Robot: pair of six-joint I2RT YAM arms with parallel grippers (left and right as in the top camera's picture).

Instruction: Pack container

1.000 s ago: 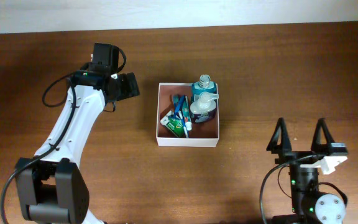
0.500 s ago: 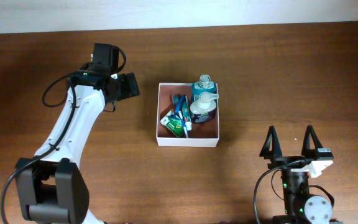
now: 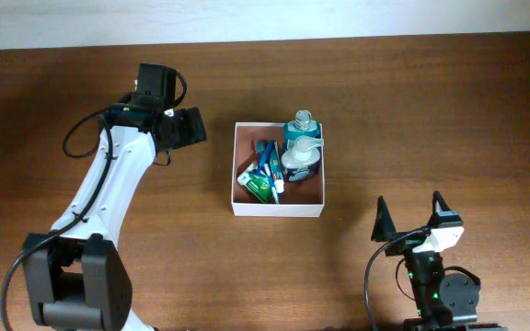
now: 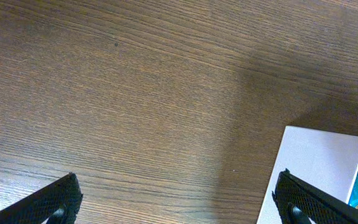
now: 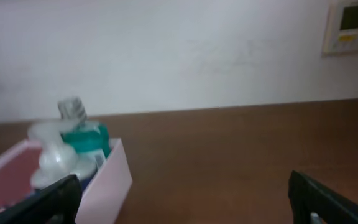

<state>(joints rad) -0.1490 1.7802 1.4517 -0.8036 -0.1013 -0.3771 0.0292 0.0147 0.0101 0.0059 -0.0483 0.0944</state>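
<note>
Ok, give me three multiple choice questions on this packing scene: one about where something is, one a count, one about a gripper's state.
1. Seen from overhead, where in the container do the teal bottle and pump bottle stand?
A. its right half
B. its left half
C. outside it
2. How many bottles are in it?
A. one
B. two
C. four
3. The right gripper is:
A. shut on a bottle
B. shut on the container
C. open and empty
Answers: 1 A, both stand right of the box's middle. 2 B, only those two show. 3 C, its fingers stand apart with nothing between them.
</note>
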